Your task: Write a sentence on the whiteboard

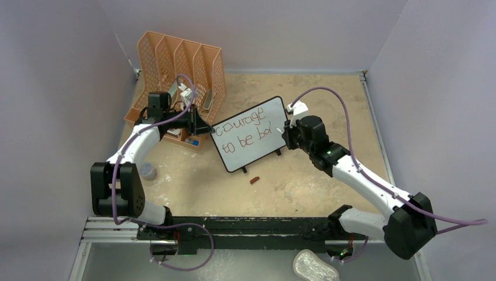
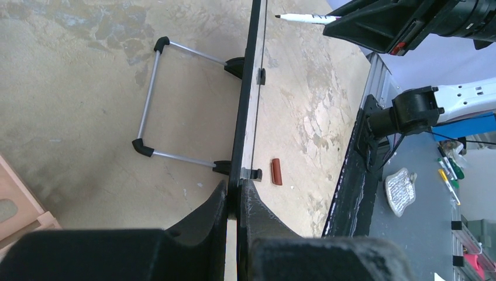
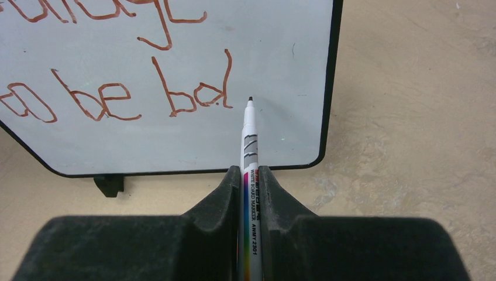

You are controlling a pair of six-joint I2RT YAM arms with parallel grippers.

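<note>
The whiteboard [image 1: 260,153] stands tilted mid-table on its small black feet. On it is the sentence [image 1: 243,132] in reddish-brown marker, two lines reading "courage to be bol" [image 3: 117,93]. My left gripper [image 1: 208,130] is shut on the board's left edge; in the left wrist view the board [image 2: 248,88] is edge-on between the fingers [image 2: 236,193]. My right gripper [image 3: 250,173] is shut on a white marker [image 3: 250,143]. Its tip sits just right of the last "l", a small gap off the surface, as the marker [image 2: 307,19] shows in the left wrist view.
An orange perforated file organizer [image 1: 181,64] stands behind my left arm. A red-brown marker cap [image 1: 254,180] lies in front of the board. A small clear cup [image 1: 147,171] sits near the left arm's base. The board's wire stand [image 2: 149,99] props it from behind.
</note>
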